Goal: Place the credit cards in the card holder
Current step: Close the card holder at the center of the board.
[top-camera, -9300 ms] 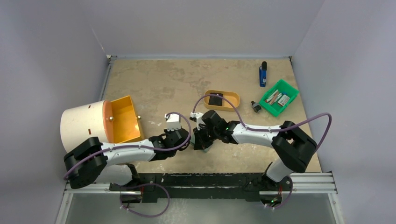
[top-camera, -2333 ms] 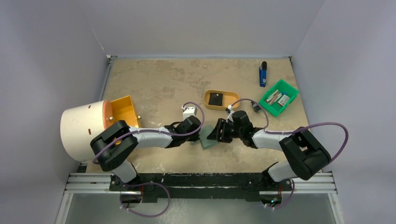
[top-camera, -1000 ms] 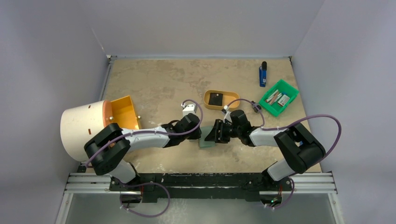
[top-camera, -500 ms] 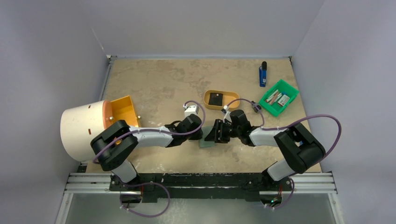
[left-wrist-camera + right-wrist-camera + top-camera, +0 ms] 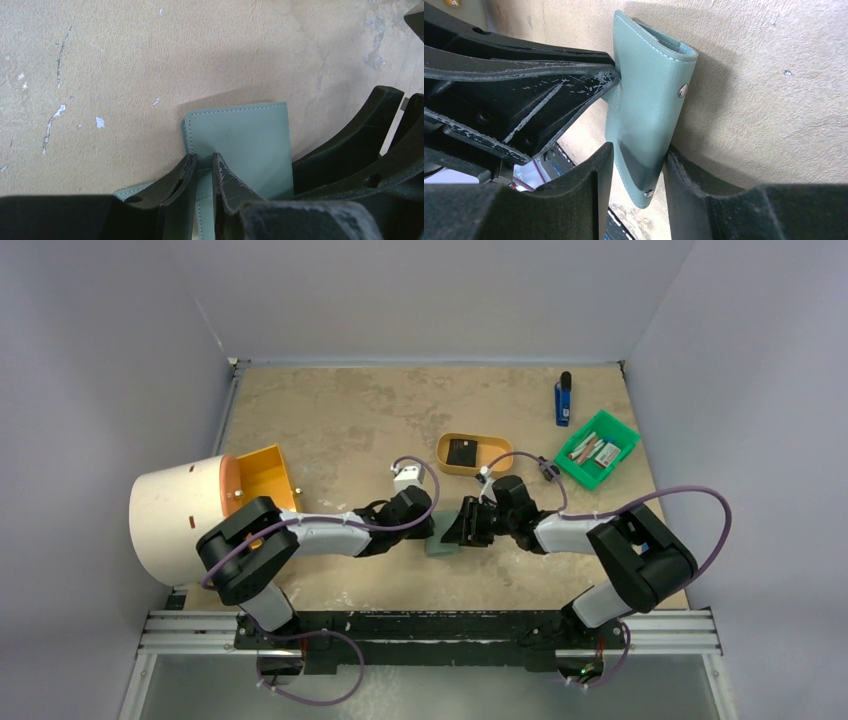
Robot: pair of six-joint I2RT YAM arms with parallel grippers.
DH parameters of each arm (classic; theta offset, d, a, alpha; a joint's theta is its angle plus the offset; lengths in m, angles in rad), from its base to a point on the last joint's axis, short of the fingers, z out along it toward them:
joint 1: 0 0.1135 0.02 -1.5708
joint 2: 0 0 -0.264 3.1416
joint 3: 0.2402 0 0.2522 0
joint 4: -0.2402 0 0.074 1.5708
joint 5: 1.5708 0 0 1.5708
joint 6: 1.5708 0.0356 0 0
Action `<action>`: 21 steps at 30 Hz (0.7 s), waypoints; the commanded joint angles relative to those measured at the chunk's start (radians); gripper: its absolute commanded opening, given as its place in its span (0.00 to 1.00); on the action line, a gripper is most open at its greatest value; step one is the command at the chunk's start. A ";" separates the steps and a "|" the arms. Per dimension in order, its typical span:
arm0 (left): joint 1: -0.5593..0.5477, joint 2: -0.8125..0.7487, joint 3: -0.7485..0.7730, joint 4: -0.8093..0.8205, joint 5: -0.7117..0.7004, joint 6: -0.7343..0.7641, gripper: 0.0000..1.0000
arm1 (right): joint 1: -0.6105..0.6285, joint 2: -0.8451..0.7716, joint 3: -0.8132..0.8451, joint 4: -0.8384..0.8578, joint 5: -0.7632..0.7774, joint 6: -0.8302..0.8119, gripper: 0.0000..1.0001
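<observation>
Top view: the card holder [image 5: 440,544] is sitting low at the table's [image 5: 340,420] near middle. Left gripper [image 5: 429,527] and right gripper [image 5: 461,531] are crowding it more tightly than two seconds ago.
Left wrist: the fingers are pinching a narrow strip of it, nearly together.
Right wrist: the fingers are still open around the folded body.
Meaning: both claws are positioned around it for opening, and neither is carrying a card.

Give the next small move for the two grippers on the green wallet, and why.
Probably the left gripper pulls its pinched tab away once the right gripper holds the card holder steady. The left is nearly shut on it, the right is still part open around it, and it looks folded closed.
</observation>
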 commanded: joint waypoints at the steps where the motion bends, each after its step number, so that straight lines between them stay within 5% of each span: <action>1: 0.005 0.046 -0.044 -0.020 -0.025 -0.017 0.15 | 0.001 0.006 -0.020 0.008 -0.031 0.018 0.44; 10: 0.005 0.048 -0.074 0.007 -0.027 -0.041 0.15 | 0.001 0.023 -0.045 0.038 -0.076 0.084 0.49; 21: 0.005 0.023 -0.098 0.020 -0.033 -0.049 0.14 | 0.001 0.037 -0.058 0.123 -0.078 0.118 0.08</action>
